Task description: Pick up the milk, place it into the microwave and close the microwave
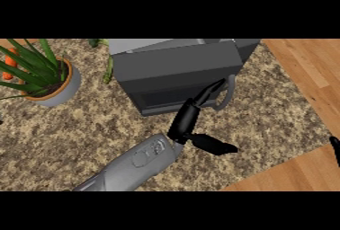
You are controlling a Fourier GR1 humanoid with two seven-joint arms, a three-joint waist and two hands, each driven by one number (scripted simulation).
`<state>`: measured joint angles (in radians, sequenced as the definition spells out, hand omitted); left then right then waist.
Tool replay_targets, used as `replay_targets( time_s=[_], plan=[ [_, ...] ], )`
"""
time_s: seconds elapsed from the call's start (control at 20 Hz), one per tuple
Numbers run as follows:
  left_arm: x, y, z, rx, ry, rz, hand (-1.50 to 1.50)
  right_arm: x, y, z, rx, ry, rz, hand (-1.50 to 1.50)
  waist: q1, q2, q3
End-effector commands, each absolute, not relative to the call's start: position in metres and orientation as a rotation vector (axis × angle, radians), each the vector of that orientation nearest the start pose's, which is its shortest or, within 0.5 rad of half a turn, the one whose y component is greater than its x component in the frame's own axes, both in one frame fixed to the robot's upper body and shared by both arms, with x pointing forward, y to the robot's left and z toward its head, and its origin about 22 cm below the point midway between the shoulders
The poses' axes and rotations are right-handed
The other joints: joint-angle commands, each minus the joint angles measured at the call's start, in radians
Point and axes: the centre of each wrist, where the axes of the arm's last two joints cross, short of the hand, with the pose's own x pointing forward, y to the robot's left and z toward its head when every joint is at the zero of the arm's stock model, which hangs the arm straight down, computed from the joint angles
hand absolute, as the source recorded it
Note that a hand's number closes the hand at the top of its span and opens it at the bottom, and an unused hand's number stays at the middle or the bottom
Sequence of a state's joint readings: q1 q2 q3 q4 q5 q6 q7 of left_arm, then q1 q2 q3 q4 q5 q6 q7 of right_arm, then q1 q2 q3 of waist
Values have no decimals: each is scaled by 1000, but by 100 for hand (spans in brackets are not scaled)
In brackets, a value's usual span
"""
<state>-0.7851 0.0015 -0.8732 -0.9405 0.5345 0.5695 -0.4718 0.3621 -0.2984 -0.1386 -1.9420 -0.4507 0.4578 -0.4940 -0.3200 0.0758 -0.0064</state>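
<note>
Now the microwave (176, 72) is seen still slightly open — its dark door faces the view, handle at the right. The left hand (192, 119) is stretched out with fingers straight against the door front near that handle, thumb spread wide; nothing is grasped. The milk cannot be seen anywhere on the counter (79, 134), so it is judged to be inside already. At the right edge only a dark sliver of the right hand (336, 150) is shown — its state cannot be told. A potted plant (40, 74) is left standing at the far left.
</note>
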Motion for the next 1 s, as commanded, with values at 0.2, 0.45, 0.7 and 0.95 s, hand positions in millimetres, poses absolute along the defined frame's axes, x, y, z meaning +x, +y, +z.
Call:
replay_targets(
  time_s=[0.2, 0.45, 0.7, 0.95],
  plan=[
    [326, -1, 35, -254, -1962, -387, -150, 160, -331, 66, 436, -2150, 141, -150, -37, 14, 1],
    [333, -3, 41, -235, -1976, -374, -150, 165, -335, 74, 465, -2150, 171, -150, -60, 18, 3],
    [340, -3, 44, -214, -1973, -347, -150, 169, -336, 83, 464, -2156, 191, -150, -79, 21, 2],
    [342, -3, 43, -207, -1991, -349, -150, 174, -338, 88, 465, -2165, 185, -150, -88, 29, 3]
  ],
)
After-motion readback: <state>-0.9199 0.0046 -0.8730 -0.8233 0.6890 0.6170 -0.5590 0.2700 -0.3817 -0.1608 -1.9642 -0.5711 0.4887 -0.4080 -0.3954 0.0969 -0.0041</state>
